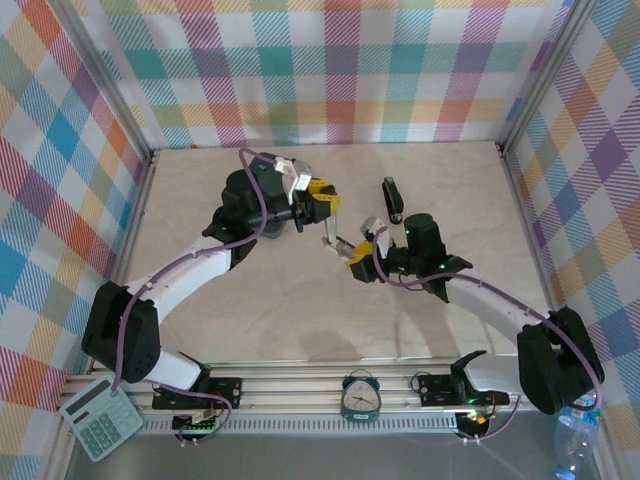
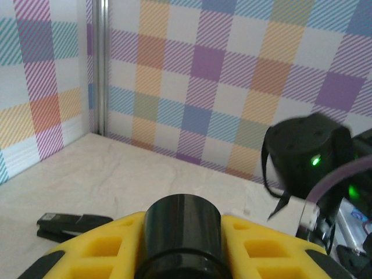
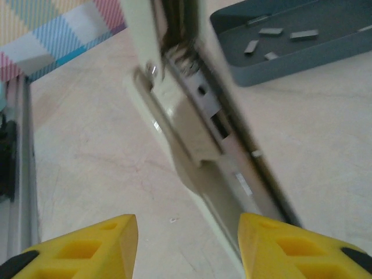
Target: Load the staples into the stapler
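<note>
- The right claw (image 3: 186, 250) has its yellow fingers (image 3: 87, 250) well apart and grips nothing. The stapler (image 3: 192, 122) has its base running between them, nearer the right-hand finger.
- The left claw (image 1: 326, 203) is closed. From above it seems to pinch the tip of the stapler's raised lid and hold it open.
- The cream stapler is held above the worktop (image 3: 87, 145) between the two claws, hinged wide, with its channel laid bare toward the right claw.
- It looks stiff and fairly solid. The lid is probably sprung, so it would likely swing shut if released. A hold at the lid's tip suits it.
- The staples (image 3: 304, 35) are short grey strips lying loose on the floor of a grey tray (image 3: 279, 70), just beyond the stapler and not touching it.
- I judge the strips very light, rigid and smooth, yet brittle: a hard squeeze or a bend could snap one into pieces.
- They lie flat, so there is little to catch. The best pinch is probably across the narrow width, near the middle of a strip's length.
- A black stapler (image 2: 70, 224) lies apart near the back of the worktop.
- Hard to make out:
  - The left claw's tips show only a black rounded end between them in its own wrist view, so the contact with the lid is a judgement from above.
  - The right wrist view is blurred, and the lid runs out of its top edge.
  - A pale fleck on the rail (image 3: 256, 154) may be a staple, but I cannot tell.
  - I also cannot tell whether the channel already holds any staples.
  - The tray is cropped at the frame's edge.
</note>
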Controlling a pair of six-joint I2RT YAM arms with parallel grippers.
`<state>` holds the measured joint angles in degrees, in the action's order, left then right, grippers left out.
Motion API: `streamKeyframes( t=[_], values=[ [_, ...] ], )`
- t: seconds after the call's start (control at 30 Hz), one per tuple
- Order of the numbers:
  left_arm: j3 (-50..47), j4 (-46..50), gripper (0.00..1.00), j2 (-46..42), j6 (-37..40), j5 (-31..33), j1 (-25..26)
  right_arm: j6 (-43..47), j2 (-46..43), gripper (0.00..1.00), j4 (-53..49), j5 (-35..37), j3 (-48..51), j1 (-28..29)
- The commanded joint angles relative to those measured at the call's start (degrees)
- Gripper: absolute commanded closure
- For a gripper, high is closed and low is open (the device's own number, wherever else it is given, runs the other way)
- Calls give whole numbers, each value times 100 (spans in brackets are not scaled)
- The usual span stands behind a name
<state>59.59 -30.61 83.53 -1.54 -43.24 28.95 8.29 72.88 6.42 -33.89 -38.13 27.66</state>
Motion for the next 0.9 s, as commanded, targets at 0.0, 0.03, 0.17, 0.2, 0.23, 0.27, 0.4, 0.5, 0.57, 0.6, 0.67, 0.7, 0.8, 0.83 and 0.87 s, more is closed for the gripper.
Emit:
streamKeyframes(
  t=[0.0,0.03,0.17,0.2,0.23,0.27,0.4,0.5,0.57,0.6,0.67,0.7,0.8,0.83,0.87],
  values=[
    [316,-1050,100,-7,-436,-173,-12,410,175,53,208,-609,-56,3],
    [316,-1160,100,18,-523,-167,-4,456,236,54,213,-623,-70,10],
    [329,-1454,100,139,-705,-56,48,366,429,55,557,-689,-3,33],
    [342,-1452,100,178,-720,14,49,235,473,56,769,-714,62,43],
    [351,-1516,100,233,-769,81,49,122,511,56,990,-756,144,67],
    [351,-1641,100,288,-850,108,55,-14,558,56,1144,-751,207,100],
    [411,-1973,100,468,-1132,97,80,-153,676,56,1465,-692,264,212],
    [448,-2010,100,540,-1194,76,117,-123,679,55,1511,-559,229,231],
    [416,-1968,100,549,-1195,172,128,-92,650,55,1619,-354,227,234],
    [386,-1949,100,547,-1209,272,137,-110,655,55,1694,-306,234,231],
    [291,-2050,100,560,-1221,407,163,-204,703,55,1914,-322,232,231],
    [262,-2091,100,573,-1244,461,177,-223,742,54,2014,-359,230,231],
    [255,-2215,100,654,-1354,512,214,-563,879,55,2319,-451,213,231],
    [249,-2249,100,681,-1388,539,235,-620,910,55,2430,-456,211,231],
    [252,-2286,100,699,-1414,561,258,-698,944,55,2552,-445,211,231]
  ],
)
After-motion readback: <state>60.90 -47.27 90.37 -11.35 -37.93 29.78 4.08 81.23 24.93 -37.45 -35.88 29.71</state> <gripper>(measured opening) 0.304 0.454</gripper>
